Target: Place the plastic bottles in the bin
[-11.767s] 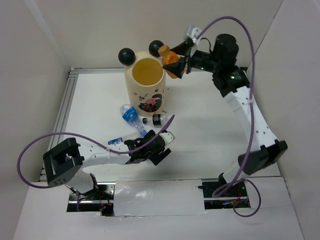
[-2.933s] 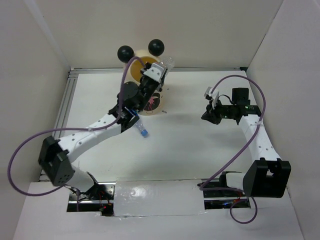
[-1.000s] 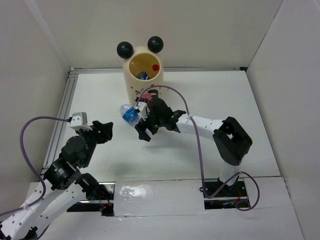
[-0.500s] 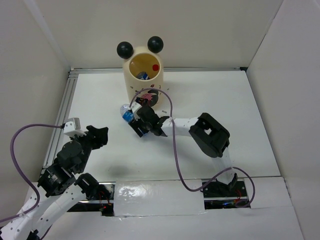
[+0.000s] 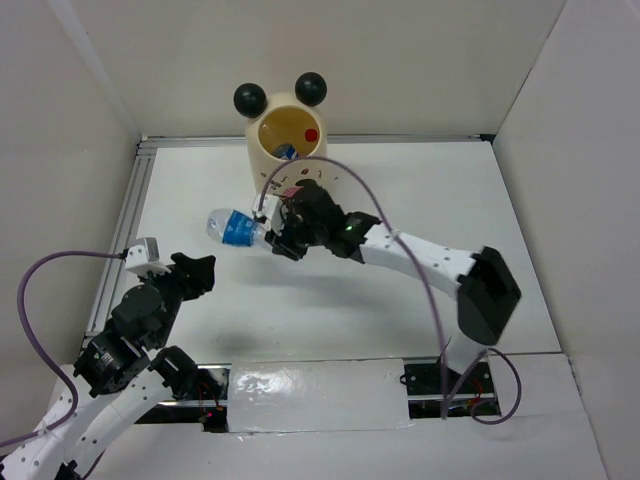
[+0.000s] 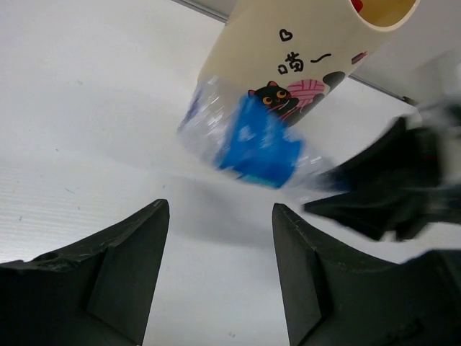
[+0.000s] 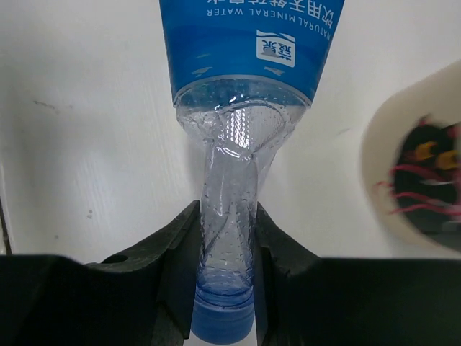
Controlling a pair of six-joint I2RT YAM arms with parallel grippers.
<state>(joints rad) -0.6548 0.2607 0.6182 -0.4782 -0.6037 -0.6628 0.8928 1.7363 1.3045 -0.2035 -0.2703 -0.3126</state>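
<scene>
My right gripper (image 5: pixel 274 243) is shut on the neck of a clear plastic bottle (image 5: pixel 232 227) with a blue label and blue cap, held above the table left of the bin. In the right wrist view both fingers (image 7: pixel 176 252) squeeze the neck of the bottle (image 7: pixel 238 144) just above the cap. The cream bin (image 5: pixel 288 160) with two black ball ears stands at the back; several bottles lie inside it. The bin's wall also shows in the left wrist view (image 6: pixel 302 65), with the bottle (image 6: pixel 256 144) in front of it. My left gripper (image 5: pixel 200 270) is open and empty, high at the near left.
White walls enclose the table on three sides. A metal rail (image 5: pixel 125 230) runs along the left edge. The right arm stretches across the middle of the table from its base at the near right (image 5: pixel 450 370).
My right gripper has lifted the blue-labelled bottle off the table and now holds it out to the left, raised. The left arm has risen and moved sideways.
</scene>
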